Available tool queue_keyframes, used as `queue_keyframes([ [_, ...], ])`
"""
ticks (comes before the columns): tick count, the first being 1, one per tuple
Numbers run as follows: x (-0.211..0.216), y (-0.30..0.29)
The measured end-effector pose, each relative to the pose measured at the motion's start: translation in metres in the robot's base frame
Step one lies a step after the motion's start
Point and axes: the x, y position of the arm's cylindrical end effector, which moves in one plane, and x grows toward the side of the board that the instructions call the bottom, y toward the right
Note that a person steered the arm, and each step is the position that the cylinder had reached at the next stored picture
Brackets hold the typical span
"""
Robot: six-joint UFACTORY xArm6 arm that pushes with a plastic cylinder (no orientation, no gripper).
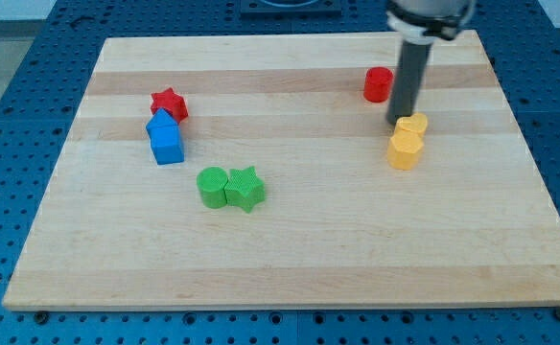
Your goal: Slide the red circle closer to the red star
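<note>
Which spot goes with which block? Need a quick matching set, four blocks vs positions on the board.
Things:
1. red circle
2. red star
3. green star
4. blue block

Places:
A. touching the green circle, on its right in the view
B. just below the red star, against it
C. view's upper right, just left of my tip
D. view's upper left, topmost of the left cluster

Pairs: 1-C, 2-D, 3-A, 4-B

My tip sits between the red circle and the two yellow blocks, right beside the upper yellow one.
</note>
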Motion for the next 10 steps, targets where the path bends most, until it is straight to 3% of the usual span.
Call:
queue_keyframes([
  [1,-0.030,0.032],
  [2,-0.048,0.025],
  [5,-0.074,-0.064],
  [7,-0.090,-0.070],
  [9,-0.099,-0.130],
  [10,-0.098,-0.127],
])
